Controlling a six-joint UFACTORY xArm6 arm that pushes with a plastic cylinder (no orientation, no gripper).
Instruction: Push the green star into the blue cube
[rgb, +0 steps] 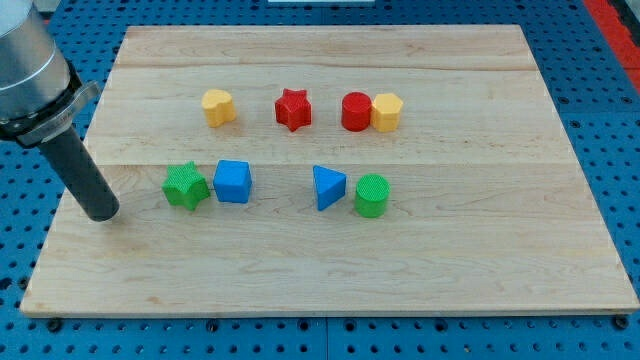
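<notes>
The green star (186, 186) lies on the wooden board at the view's left of centre. The blue cube (233, 181) sits just to its right, very close or touching. My tip (102, 212) rests on the board to the left of the green star, a short gap away and slightly lower in the view. The dark rod rises from it toward the view's upper left.
A yellow heart-like block (218, 106), a red star (293, 109), a red cylinder (356, 111) and a yellow hexagon (387, 112) form a row above. A blue triangle (328, 187) and a green cylinder (371, 195) lie right of the cube. The board's left edge (60, 215) is near my tip.
</notes>
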